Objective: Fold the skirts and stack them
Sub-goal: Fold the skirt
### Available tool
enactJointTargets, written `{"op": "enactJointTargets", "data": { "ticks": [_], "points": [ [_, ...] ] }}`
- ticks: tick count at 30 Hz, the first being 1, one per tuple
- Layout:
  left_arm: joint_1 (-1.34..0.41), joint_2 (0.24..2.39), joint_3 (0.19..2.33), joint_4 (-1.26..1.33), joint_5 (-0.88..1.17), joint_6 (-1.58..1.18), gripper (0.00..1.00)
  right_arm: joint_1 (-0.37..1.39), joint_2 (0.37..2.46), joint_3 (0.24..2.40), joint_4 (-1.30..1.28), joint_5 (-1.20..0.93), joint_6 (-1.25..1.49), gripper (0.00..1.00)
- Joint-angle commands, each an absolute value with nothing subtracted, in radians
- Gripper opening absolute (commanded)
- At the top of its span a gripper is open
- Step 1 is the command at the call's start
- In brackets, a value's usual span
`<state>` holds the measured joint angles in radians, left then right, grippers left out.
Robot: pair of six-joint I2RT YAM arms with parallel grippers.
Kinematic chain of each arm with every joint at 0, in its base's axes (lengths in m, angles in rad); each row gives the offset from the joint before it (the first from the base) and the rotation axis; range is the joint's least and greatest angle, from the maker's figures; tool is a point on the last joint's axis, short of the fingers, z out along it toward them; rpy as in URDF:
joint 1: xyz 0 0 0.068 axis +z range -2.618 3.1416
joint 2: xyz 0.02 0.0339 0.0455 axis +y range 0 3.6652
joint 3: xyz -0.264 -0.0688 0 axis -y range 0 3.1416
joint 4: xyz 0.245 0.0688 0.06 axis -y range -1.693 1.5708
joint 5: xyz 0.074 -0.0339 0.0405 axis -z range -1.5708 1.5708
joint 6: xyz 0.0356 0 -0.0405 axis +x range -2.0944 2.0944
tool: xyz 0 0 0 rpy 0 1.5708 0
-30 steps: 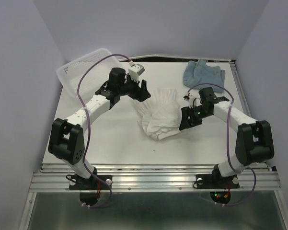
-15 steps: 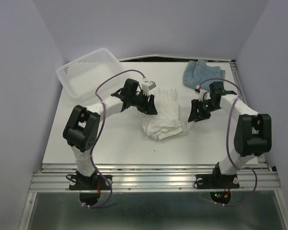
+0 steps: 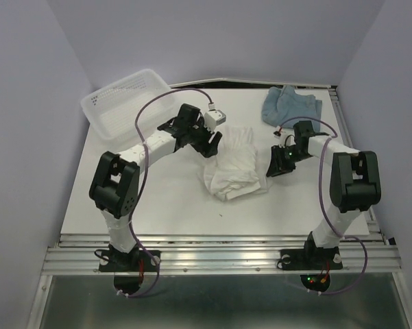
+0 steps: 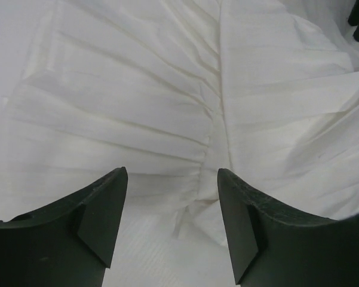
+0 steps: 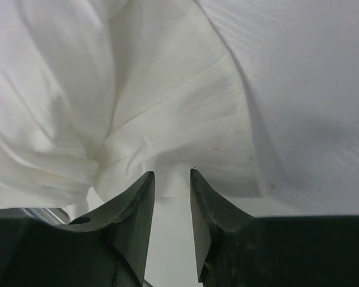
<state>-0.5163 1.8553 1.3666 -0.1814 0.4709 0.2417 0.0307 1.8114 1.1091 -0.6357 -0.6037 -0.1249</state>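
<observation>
The white ruffled skirt (image 3: 234, 164) lies crumpled in the middle of the table. My left gripper (image 3: 213, 146) is at its upper left edge. In the left wrist view this gripper (image 4: 172, 179) is open, low over the table, with the skirt's gathered tiers (image 4: 167, 95) just ahead and a bit of hem between the tips. My right gripper (image 3: 275, 167) is at the skirt's right edge. Its jaws (image 5: 172, 176) stand a narrow gap apart, tips at the white skirt's hem (image 5: 167, 119), bare table between them. The blue-grey skirt (image 3: 291, 103) lies bunched at the back right.
A white plastic mesh basket (image 3: 123, 103) sits tilted at the back left corner. Purple cables loop above both arms. Lavender walls close in the table on three sides, with a metal rail (image 3: 219, 255) along the near edge.
The left gripper has come down to the white skirt's upper left edge. The right gripper has shifted along the skirt's right edge and its jaws have narrowed.
</observation>
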Motion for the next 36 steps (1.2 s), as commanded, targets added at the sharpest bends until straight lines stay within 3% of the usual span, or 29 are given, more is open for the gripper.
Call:
{"op": "enactJointTargets", "data": {
  "ticks": [1, 4, 10, 16, 22, 29, 36],
  "points": [
    [-0.555, 1.630, 1.316, -0.180, 0.316, 0.524, 0.75, 0.041, 1.642, 1.141, -0.641, -0.627, -0.189, 0.39],
    [-0.612, 1.507, 1.200, -0.138, 0.258, 0.650, 0.85, 0.041, 1.614, 1.228, -0.650, -0.650, -0.190, 0.43],
    [-0.822, 1.367, 0.965, 0.068, 0.065, 0.770, 0.87, 0.135, 1.689, 1.376, -0.577, -0.784, -0.153, 0.46],
    [-1.028, 1.414, 0.858, 0.208, -0.086, 0.750, 0.87, 0.235, 1.833, 1.417, -0.462, -0.908, -0.081, 0.46],
    [-1.186, 1.498, 0.733, 0.380, -0.236, 0.796, 0.86, 0.291, 1.992, 1.373, -0.405, -0.901, -0.095, 0.43],
    [-1.224, 1.679, 0.773, 0.443, -0.371, 0.792, 0.80, 0.291, 2.152, 1.394, -0.393, -0.868, -0.080, 0.40],
    [-1.227, 1.792, 0.798, 0.502, -0.455, 0.816, 0.65, 0.291, 2.160, 1.398, -0.396, -0.862, -0.086, 0.40]
  ]
}}
